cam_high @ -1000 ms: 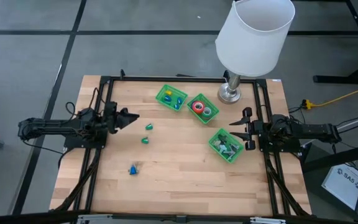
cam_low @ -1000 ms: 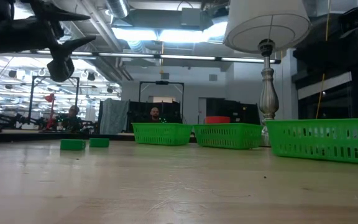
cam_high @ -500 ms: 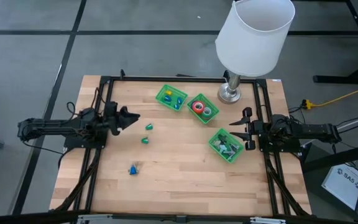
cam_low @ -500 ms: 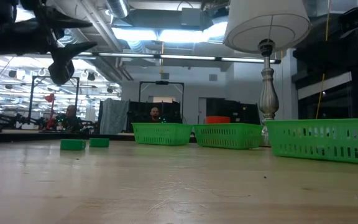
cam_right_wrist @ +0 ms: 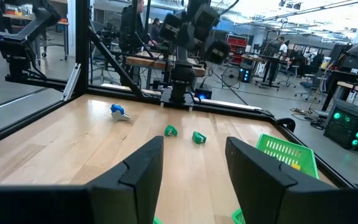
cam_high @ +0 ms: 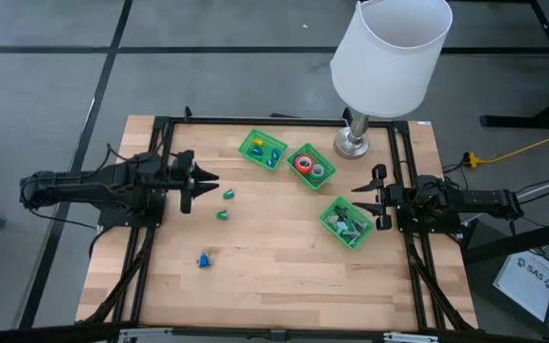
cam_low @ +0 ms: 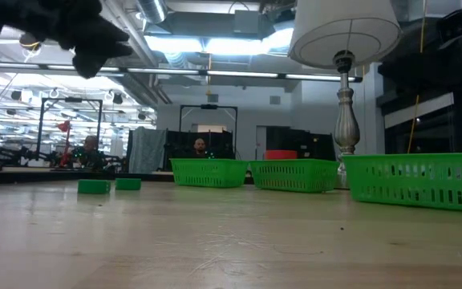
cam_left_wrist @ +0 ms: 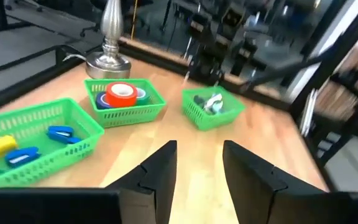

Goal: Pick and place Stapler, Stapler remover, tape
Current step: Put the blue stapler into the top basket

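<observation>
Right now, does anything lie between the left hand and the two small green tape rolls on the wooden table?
Nothing visible does. The left hand hangs empty above bare wood, just short of the two small green tape rolls; only open tabletop lies between them.

Grey floor [cam_high: 46, 57] surrounds the table; ceiling lights [cam_low: 215, 44] glow overhead.

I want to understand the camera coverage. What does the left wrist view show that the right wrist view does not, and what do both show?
Only the left wrist view shows the lamp base. Only the right wrist view shows the blue item and two small green items loose on the table. Both show the tray with yellow and blue items and the wooden table.
</observation>
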Tool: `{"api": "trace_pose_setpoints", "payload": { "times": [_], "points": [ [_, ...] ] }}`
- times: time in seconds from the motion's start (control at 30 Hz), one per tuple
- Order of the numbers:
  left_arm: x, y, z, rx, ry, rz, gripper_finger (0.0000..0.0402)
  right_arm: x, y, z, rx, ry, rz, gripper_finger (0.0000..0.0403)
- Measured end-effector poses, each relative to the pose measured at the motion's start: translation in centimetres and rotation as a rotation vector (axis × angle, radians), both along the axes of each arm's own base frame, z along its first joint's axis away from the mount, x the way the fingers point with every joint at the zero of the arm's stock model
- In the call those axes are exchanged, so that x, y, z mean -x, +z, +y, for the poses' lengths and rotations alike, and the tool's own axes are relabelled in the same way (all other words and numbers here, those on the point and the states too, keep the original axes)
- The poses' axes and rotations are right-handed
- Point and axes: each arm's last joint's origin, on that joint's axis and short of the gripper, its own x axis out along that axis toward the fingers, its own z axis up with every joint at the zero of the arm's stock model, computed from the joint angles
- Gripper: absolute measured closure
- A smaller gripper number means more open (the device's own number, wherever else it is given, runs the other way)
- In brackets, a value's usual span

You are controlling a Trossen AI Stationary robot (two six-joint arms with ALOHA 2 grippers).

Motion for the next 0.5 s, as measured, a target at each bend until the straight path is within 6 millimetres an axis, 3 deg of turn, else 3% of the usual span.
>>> {"api": "trace_pose_setpoints", "payload": {
  "times": [0.2, 0.33, 0.5],
  "points": [
    [-1.3, 3.0, -0.3, -0.094, -0.129, 0.191, 0.0281, 0.0, 0.0, 0.0, 0.0, 0.001, 0.0, 0.0224],
    [-3.0, 4.3, -1.5, -0.121, -0.295, 0.35, 0.0279, 0.0, 0.0, 0.0, 0.0, 0.0, 0.0, 0.0224],
    [-5.3, 6.1, -3.2, -0.071, -0.379, 0.505, 0.0279, 0.0, 0.0, 0.0, 0.0, 0.0, 0.0, 0.0224]
  ]
}}
